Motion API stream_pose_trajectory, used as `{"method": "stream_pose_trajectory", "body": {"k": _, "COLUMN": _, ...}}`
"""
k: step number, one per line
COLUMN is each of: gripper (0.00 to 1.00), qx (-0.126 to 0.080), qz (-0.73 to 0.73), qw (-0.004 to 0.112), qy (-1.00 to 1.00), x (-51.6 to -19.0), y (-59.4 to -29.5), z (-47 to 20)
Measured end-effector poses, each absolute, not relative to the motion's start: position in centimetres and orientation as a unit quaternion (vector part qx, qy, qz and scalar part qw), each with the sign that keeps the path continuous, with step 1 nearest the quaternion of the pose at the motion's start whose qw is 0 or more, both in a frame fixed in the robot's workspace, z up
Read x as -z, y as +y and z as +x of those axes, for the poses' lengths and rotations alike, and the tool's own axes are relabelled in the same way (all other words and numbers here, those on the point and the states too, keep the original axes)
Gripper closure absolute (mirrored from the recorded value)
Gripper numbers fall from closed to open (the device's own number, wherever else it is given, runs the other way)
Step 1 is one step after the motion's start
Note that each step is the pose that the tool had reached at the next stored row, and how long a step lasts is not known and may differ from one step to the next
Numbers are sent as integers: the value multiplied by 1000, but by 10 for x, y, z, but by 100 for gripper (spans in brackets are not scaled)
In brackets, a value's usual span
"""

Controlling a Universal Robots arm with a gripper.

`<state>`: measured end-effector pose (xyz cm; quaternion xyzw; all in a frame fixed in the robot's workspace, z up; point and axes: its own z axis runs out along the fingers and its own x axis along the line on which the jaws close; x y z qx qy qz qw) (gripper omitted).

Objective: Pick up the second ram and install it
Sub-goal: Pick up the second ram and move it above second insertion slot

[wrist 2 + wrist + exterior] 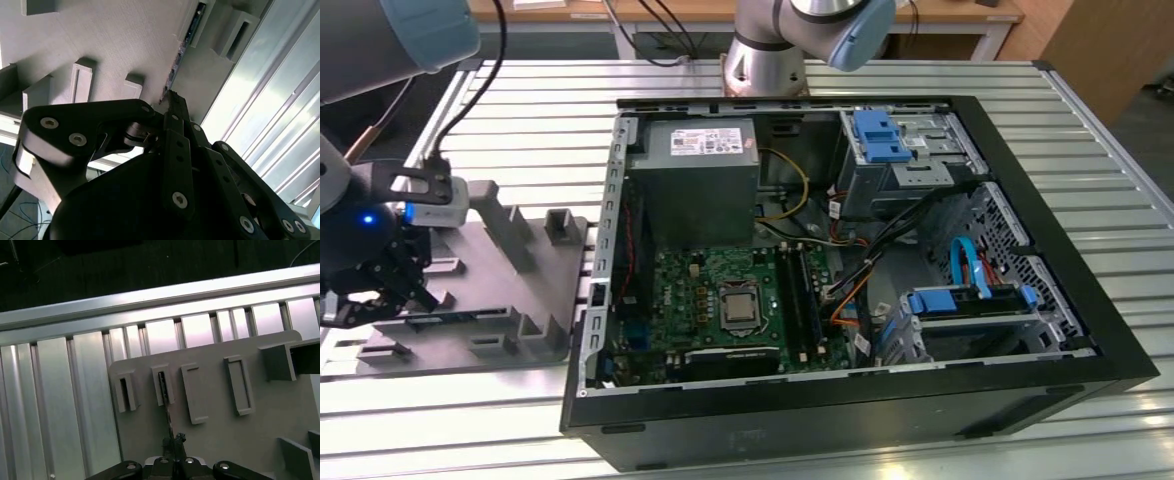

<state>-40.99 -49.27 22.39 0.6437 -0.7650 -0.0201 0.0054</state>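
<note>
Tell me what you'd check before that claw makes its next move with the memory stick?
1. Claw lined up with the second ram: ok.
2. Claw shut on the ram: ok, it looks closed on its edge.
3. Ram lifted free of the gray tray: not ok, it stands in its slot.
4. Computer case open: ok.
5. Free memory slot on the motherboard: cannot tell.

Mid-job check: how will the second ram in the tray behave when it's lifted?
Probably stiff: the second ram shows as a straight, thin board standing on edge in slots of the gray holder tray. Likely light, being so slim. Lifted crooked, it might bind in those slots.
</note>
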Motion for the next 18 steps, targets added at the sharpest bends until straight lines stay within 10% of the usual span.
{"method": "stream_pose_trajectory", "body": {"k": 18, "gripper": 90, "qx": 20, "qz": 701, "qw": 7, "qy": -713, "x": -224, "y": -493, "z": -410}}
